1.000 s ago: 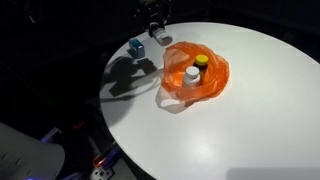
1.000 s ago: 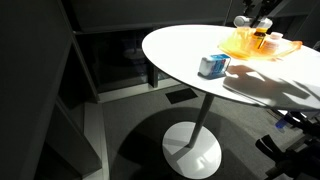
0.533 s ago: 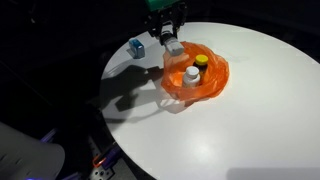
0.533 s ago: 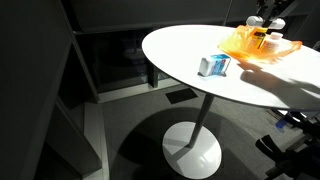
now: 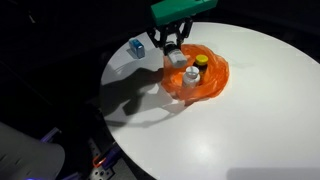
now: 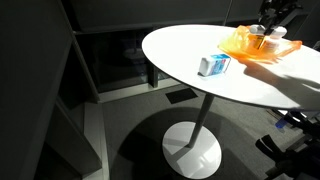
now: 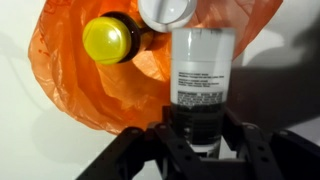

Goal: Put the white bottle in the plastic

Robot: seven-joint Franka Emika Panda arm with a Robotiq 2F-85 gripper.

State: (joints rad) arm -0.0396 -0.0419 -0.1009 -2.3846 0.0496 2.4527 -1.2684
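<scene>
My gripper [image 7: 203,150] is shut on the white bottle [image 7: 203,85], a white cylinder with a printed label. In the wrist view the bottle's top reaches over the edge of the orange plastic bag [image 7: 70,80]. Inside the bag lie a yellow-capped bottle [image 7: 108,38] and a white-capped one [image 7: 167,10]. In an exterior view the gripper [image 5: 173,47] holds the white bottle [image 5: 176,56] at the far rim of the bag [image 5: 212,82]. The bag [image 6: 243,42] and the gripper [image 6: 272,20] also show at the far right of the table.
A small blue and white box [image 5: 137,46] stands beside the bag near the edge of the round white table [image 5: 250,120]; it also shows in an exterior view [image 6: 213,65]. The table stands on one pedestal foot [image 6: 193,150]. The surroundings are dark.
My gripper has moved with the white bottle from beside the blue box across to the rim of the orange bag. The bag and box have not moved.
</scene>
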